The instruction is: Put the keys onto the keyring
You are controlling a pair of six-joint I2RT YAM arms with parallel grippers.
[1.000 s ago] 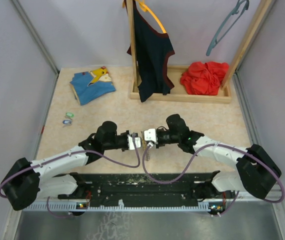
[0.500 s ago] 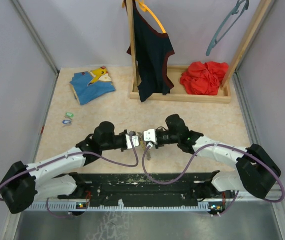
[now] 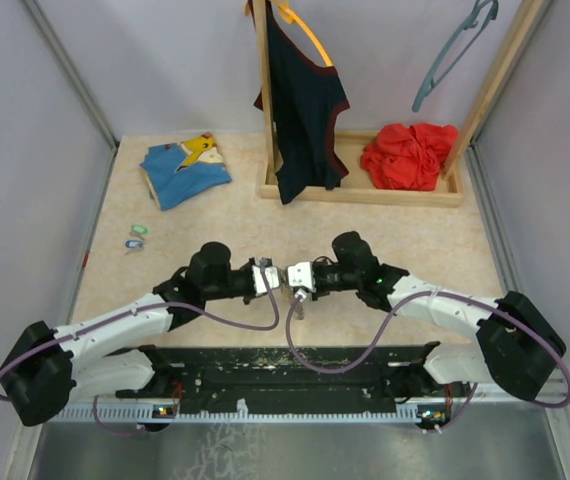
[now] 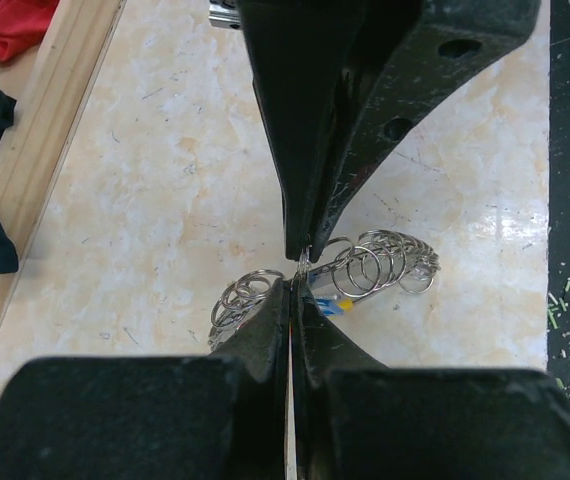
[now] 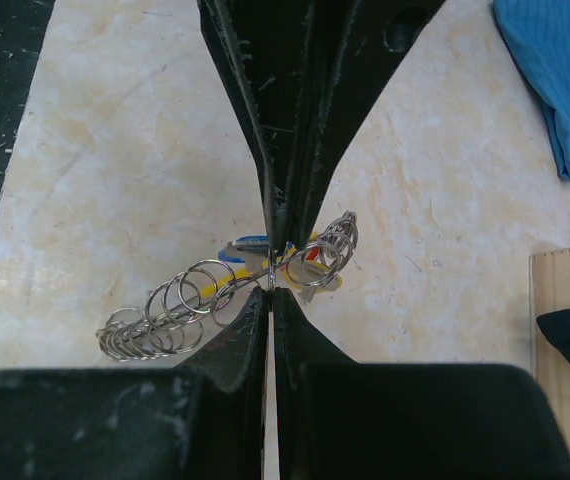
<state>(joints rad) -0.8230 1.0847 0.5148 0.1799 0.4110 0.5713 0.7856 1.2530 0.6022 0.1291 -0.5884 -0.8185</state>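
Observation:
My left gripper (image 3: pixel 271 279) and right gripper (image 3: pixel 288 277) meet tip to tip above the table's near middle. Both are shut on the keyring (image 3: pixel 296 300), a thin wire carrying several small metal rings that hangs between and below them. In the left wrist view my left gripper (image 4: pixel 292 283) pinches the wire and the keyring's rings (image 4: pixel 385 262) trail right. In the right wrist view my right gripper (image 5: pixel 270 290) pinches it beside a yellow tag (image 5: pixel 310 272), a red piece and a blue piece. The blue and mint green keys (image 3: pixel 137 236) lie on the table far left, apart from both grippers.
A folded blue cloth (image 3: pixel 185 165) lies at the back left. A wooden rack (image 3: pixel 365 190) at the back holds a hanging dark shirt (image 3: pixel 303 105) and a red cloth (image 3: pixel 410 155). Walls close in both sides.
Both grippers stay shut tip to tip on the keyring. The pair has shifted very slightly and the hanging rings have swung a little.

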